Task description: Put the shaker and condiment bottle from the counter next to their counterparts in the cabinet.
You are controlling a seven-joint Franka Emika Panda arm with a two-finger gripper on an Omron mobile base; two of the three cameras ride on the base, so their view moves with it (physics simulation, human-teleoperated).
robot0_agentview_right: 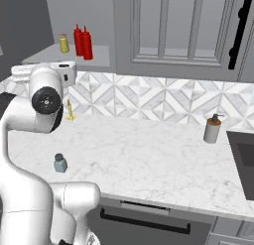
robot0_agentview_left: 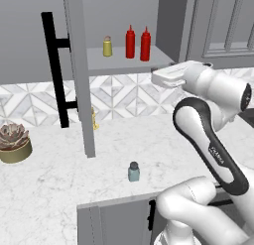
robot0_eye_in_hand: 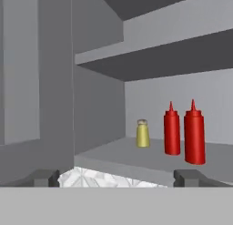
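The pale blue-grey shaker stands upright on the white marble counter, near its front edge and apart from the arm. The cabinet door is swung open, its black bar handle facing left. On the cabinet shelf stand the yellow shaker, the slim red bottle and, to its right and nearer the shelf's front, the red condiment bottle. My gripper hovers open and empty in front of the shelf, just below its level.
A succulent in a gold pot sits at the counter's left. A small gold figurine stands by the backsplash under the cabinet. A grey-brown spouted bottle stands beside the sink. A panelled cabinet hangs to the right.
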